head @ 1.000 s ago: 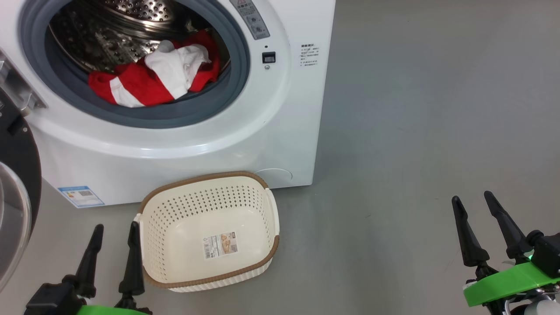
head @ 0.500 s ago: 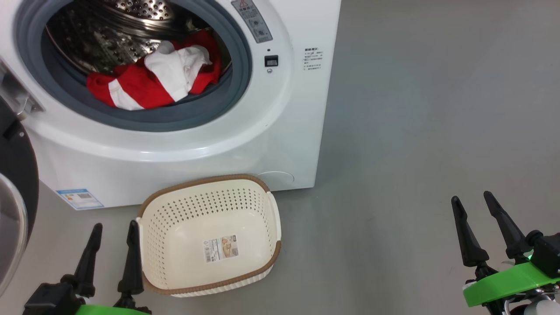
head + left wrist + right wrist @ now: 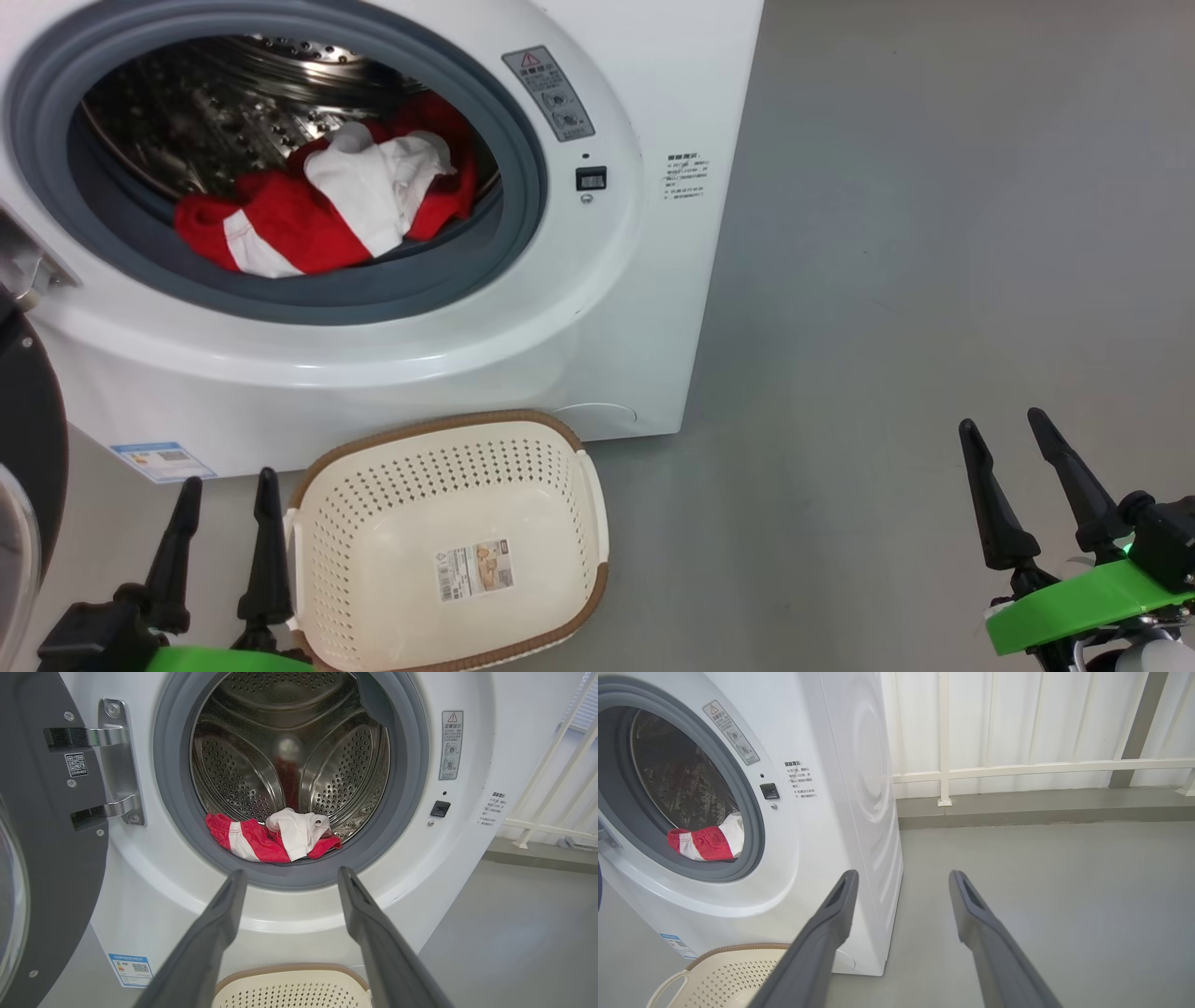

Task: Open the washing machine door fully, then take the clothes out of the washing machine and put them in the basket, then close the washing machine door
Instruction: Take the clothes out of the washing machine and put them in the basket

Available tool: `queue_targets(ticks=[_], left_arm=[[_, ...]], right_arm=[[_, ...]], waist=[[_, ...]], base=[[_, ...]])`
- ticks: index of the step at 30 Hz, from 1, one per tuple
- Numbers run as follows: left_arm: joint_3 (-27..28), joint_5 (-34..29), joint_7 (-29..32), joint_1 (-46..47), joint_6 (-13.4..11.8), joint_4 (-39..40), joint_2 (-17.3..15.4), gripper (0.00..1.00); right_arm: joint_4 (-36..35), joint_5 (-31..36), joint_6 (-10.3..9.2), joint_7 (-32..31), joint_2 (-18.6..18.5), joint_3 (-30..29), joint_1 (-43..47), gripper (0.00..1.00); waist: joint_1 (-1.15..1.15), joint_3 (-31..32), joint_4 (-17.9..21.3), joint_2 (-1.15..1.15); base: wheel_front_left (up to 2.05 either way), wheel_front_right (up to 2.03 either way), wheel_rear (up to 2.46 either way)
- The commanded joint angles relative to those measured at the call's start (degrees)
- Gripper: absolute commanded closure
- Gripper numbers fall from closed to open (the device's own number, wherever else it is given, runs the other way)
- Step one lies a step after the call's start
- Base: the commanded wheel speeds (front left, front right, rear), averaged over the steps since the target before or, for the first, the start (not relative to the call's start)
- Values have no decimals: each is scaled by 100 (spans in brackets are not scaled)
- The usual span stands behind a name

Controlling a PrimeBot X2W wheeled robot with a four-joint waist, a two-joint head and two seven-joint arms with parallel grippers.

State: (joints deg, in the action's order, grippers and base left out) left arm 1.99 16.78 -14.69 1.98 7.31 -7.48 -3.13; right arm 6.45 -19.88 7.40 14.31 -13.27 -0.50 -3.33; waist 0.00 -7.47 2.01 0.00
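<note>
The left gripper (image 3: 230, 476) has its two dark fingers spread apart with nothing between them. Just to its right sits the cream basket (image 3: 439, 425), empty but for a paper label (image 3: 476, 569) on its bottom. The gripper's right finger stands close against the basket's left handle, though contact cannot be told. Straight ahead of this gripper, beyond its fingertips, is the white washing machine (image 3: 597, 308). The red and white clothes (image 3: 317, 215) lie heaped at the bottom of the perforated steel drum (image 3: 289, 742), resting against the grey rubber gasket (image 3: 308, 303). To the gripper's left the washing machine door (image 3: 46, 858) hangs swung wide open on its metal hinge (image 3: 117, 760), inner face showing. A blue sticker (image 3: 159, 460) sits low on the machine front, just ahead of the gripper

The right gripper (image 3: 1001, 419) is likewise spread and empty, over bare grey floor (image 3: 887, 280). The basket is well apart on its left, and the machine stands ahead and to its left. A white railing (image 3: 1017, 767) runs far ahead of it
</note>
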Motion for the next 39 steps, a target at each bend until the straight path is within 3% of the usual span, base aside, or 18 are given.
queue_targets(ticks=[1,9,18,30,39], left_arm=[[181,-48,-30,205,18,138,-50,0],[138,-87,-30,236,18,131,-44,0],[-106,-96,-30,643,18,-443,-117,0],[-334,-162,-28,2515,18,-2204,-547,0],[-379,-239,366,4035,-57,-3561,-827,0]], right_arm=[[-119,43,9,69,-115,145,-49,0],[-112,28,9,69,-103,164,-93,0],[-144,28,9,69,-67,209,-215,0],[-125,-7,9,69,77,445,-572,0],[-73,-41,9,69,238,609,-815,0]], waist=[[0,-16,0,0],[0,-74,15,0],[0,-303,78,0],[0,-883,409,0],[0,-1229,743,0]], base=[[20,-20,0],[1,-1,0],[0,0,0],[0,0,0],[0,0,0]])
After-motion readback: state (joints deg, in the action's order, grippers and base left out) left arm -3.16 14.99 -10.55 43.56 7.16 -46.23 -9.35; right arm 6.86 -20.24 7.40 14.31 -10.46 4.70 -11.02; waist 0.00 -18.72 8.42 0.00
